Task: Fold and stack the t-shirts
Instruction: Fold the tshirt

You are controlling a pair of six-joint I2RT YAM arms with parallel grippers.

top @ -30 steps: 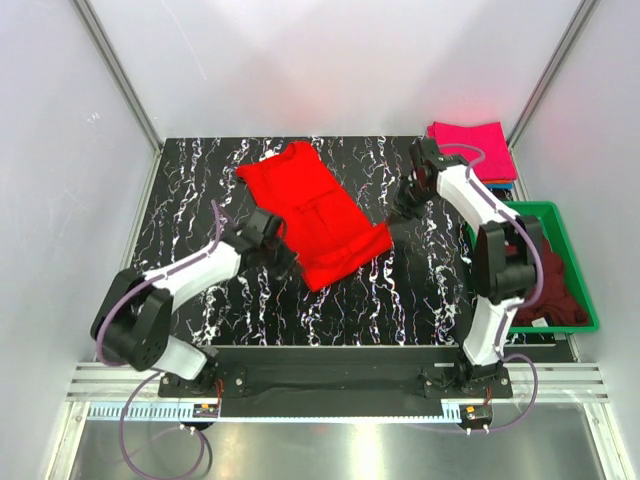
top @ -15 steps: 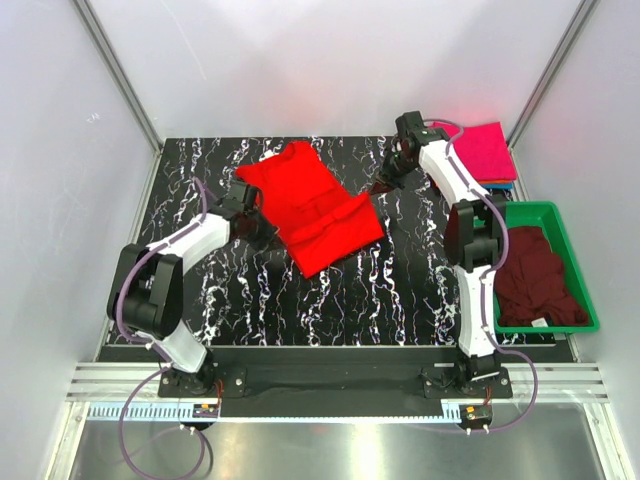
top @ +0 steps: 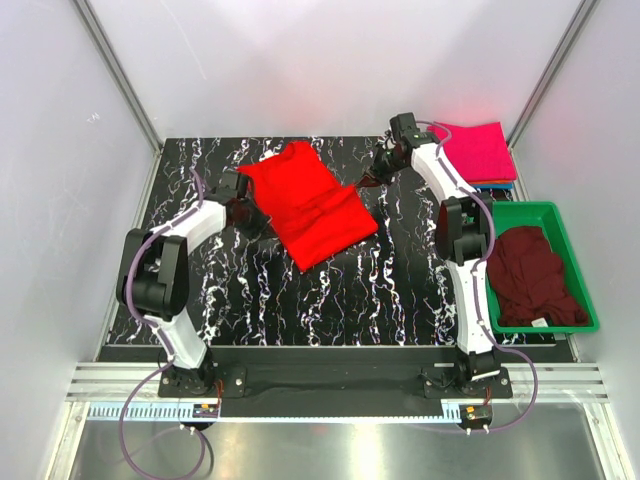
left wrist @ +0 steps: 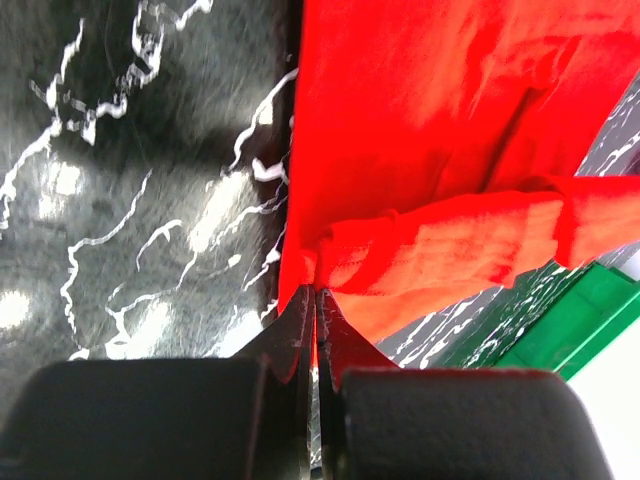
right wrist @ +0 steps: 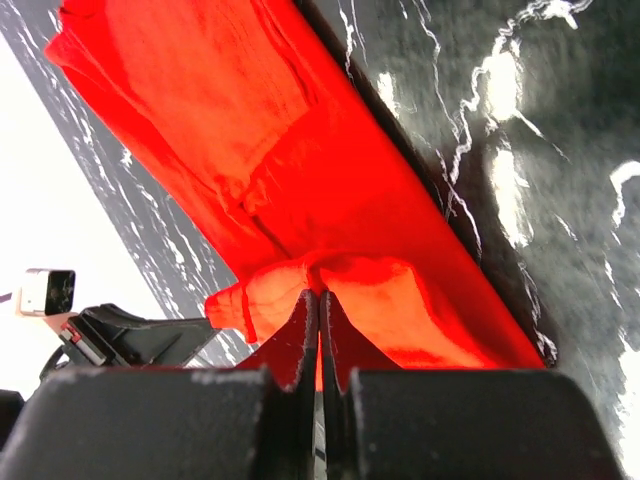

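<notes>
Both claws are pressed together on cloth: the left gripper [left wrist: 315, 300] pinches one edge of the bright red soft cloth t-shirt [top: 310, 205], and the right gripper [right wrist: 318, 300] pinches the opposite edge. It lies wrinkled and partly folded at the far centre of the black marbled table [top: 350, 290]. The magenta-pink folded t-shirt [top: 478, 150] lies far right; the dark maroon t-shirt [top: 535, 275] is crumpled in the green plastic bin [top: 590, 300].

Table: black marble-pattern top [top: 330, 300], white veins, glossy under my wrist lens | Bin: green plastic bin [top: 545, 328] by the table's right edge, on my right side | Walls: white panels [top: 330, 60] on three sides | Posts: aluminium posts [top: 117, 75] in both rear corners | Front: aluminium rail [top: 560, 380] along the near edge
</notes>
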